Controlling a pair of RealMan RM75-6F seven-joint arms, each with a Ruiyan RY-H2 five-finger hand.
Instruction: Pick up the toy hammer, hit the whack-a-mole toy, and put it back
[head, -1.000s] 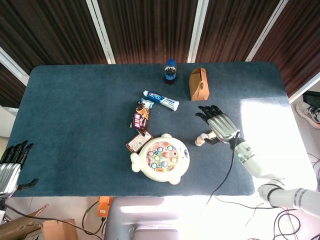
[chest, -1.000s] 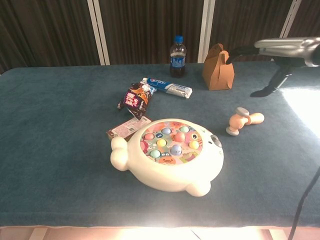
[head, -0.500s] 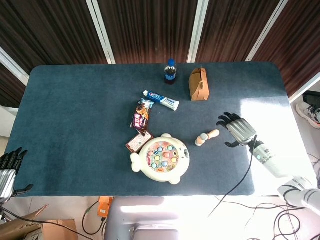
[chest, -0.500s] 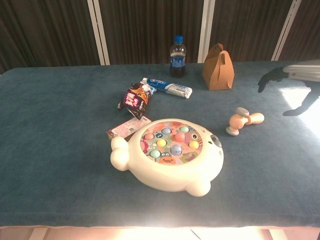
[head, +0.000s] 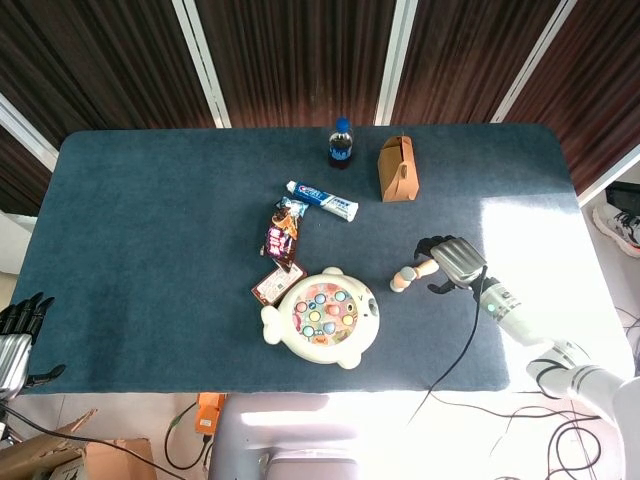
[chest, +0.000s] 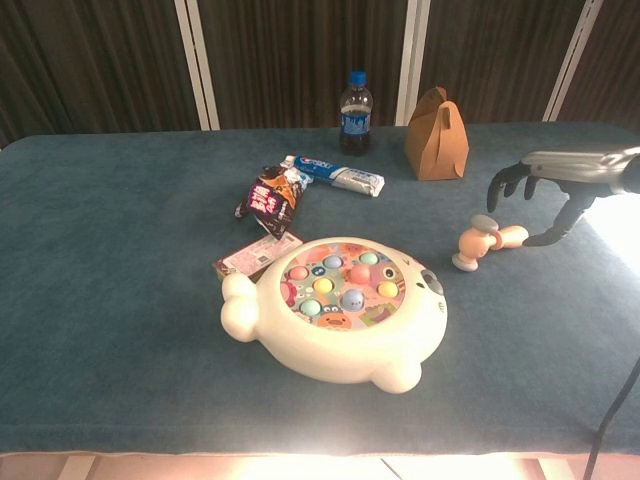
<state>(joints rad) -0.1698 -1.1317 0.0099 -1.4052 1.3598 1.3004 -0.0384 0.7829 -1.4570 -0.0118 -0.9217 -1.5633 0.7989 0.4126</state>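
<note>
The toy hammer (head: 410, 275) lies on the blue table to the right of the whack-a-mole toy (head: 322, 315), its grey head towards the toy. In the chest view the hammer (chest: 487, 241) rests flat with its handle pointing right. My right hand (head: 450, 261) hovers over the handle end, fingers curved down and apart, thumb (chest: 557, 231) just right of the handle. It holds nothing, and the same hand (chest: 565, 172) appears a little above the hammer there. My left hand (head: 17, 335) hangs off the table's near-left edge, fingers apart and empty.
At the back stand a blue-capped bottle (head: 341, 142) and a brown paper box (head: 397, 168). A toothpaste tube (head: 322, 200) and snack packets (head: 281, 232) lie behind the toy; another packet (head: 270, 285) touches its left side. A black cable (head: 455, 360) trails from my right arm.
My right hand swung out to the right, then came back left and now sits over the hammer's handle. The hammer and toy have not moved. My left hand sank slightly.
</note>
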